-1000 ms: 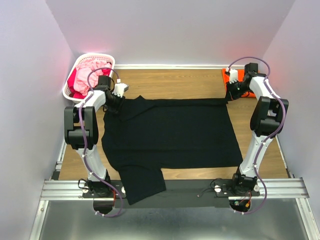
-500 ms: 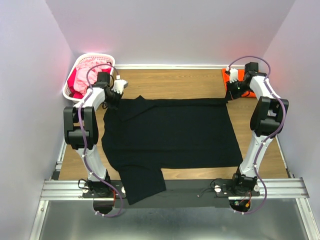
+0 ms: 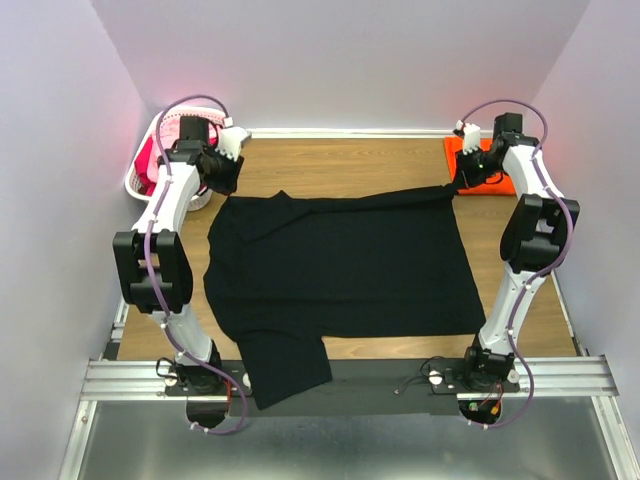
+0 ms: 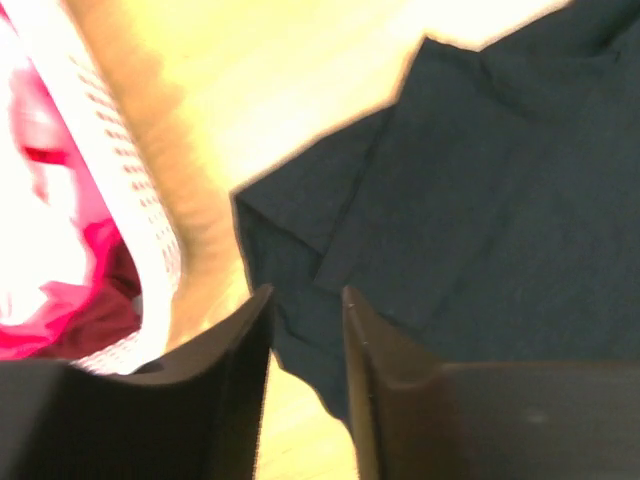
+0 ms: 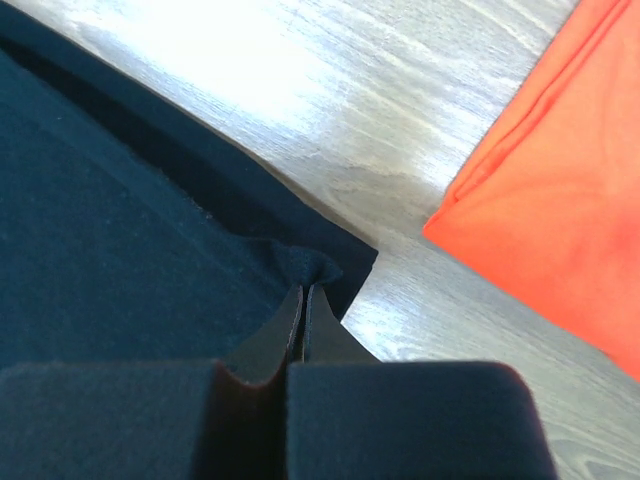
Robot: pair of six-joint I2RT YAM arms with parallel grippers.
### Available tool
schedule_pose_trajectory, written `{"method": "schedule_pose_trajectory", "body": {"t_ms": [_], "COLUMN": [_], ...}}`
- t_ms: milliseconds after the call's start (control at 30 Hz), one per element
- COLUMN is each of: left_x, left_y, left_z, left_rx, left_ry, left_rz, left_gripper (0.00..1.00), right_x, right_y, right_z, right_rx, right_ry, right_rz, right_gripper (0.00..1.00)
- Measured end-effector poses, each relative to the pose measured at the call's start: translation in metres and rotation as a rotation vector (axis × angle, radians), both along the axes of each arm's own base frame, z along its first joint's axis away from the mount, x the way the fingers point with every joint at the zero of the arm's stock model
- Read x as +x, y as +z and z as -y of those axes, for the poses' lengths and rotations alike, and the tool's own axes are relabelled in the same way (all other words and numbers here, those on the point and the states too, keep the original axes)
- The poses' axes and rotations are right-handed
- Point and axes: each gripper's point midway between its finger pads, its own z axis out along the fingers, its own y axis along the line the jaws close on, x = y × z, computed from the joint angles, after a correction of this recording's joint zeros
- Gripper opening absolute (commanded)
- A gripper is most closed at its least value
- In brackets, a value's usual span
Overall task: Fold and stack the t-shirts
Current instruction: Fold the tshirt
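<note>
Black t-shirt [image 3: 340, 265]: soft, limp, light; grab at corners. R gripper [image 5: 303, 297] clamps its corner nr far-right table [image 3: 350, 165] corner; L gripper [image 4: 305, 315] part-open, empty.

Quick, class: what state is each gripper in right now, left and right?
Left gripper: open, holding nothing.
Right gripper: closed on a corner of the black shirt.
</note>
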Motion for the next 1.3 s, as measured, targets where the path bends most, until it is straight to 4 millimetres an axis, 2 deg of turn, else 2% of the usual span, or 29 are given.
{"method": "schedule_pose_trajectory", "body": {"t_ms": [200, 367, 567, 733, 1300], "left_x": [-0.009, -0.008, 0.002, 0.002, -0.019], "left_y": [-0.063, -0.099, -0.108, -0.108, -0.128], "left_z": [-0.003, -0.011, -0.022, -0.022, -0.014], "left_rx": [-0.004, -0.009, -0.026, -0.042, -0.077], "left_ry": [0.005, 0.023, 0.044, 0.040, 0.024], "left_rz": [-0.150, -0.229, -0.238, -0.240, -0.309], "left_gripper": [0.48, 0.48, 0.48, 0.48, 0.45], "right_x": [-0.002, -0.004, -0.005, -0.005, -0.006], "right_y": [-0.004, -0.006, -0.009, -0.009, -0.014], "right_z": [-0.001, -0.001, -0.001, -0.001, -0.001], "right_rx": [0.006, 0.007, 0.009, 0.009, 0.011], "right_ry": [0.001, 0.001, 0.001, 0.001, 0.001], "right_rz": [-0.014, -0.025, -0.035, -0.038, -0.048], "right_gripper": [0.01, 0.00, 0.01, 0.01, 0.01]}}
